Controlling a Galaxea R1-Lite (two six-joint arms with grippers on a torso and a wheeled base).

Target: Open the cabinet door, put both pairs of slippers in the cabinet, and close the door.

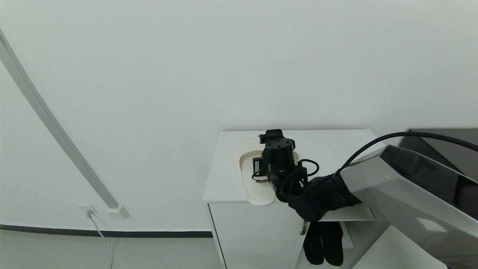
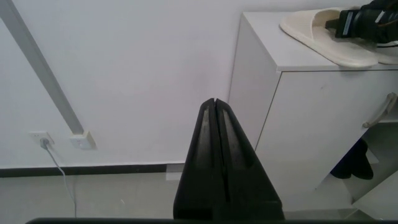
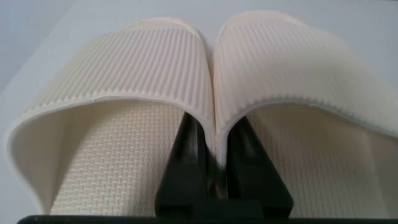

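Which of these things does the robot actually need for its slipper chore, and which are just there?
Part of the job:
white cabinet
cream slippers on its top
black slippers low inside it
right end effector, pinching the cream pair

Just there:
wall socket
its cable
slanted wall conduit

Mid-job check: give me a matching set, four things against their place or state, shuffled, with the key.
Things:
1. cream slippers
2. black slippers
3. left gripper
4. right gripper

Place or state:
A. low down inside the cabinet
B. shut on nothing, clear of the cabinet
C. on top of the cabinet
D. clamped on the cream pair's inner strap edges

Pairs: 1-C, 2-A, 3-B, 4-D
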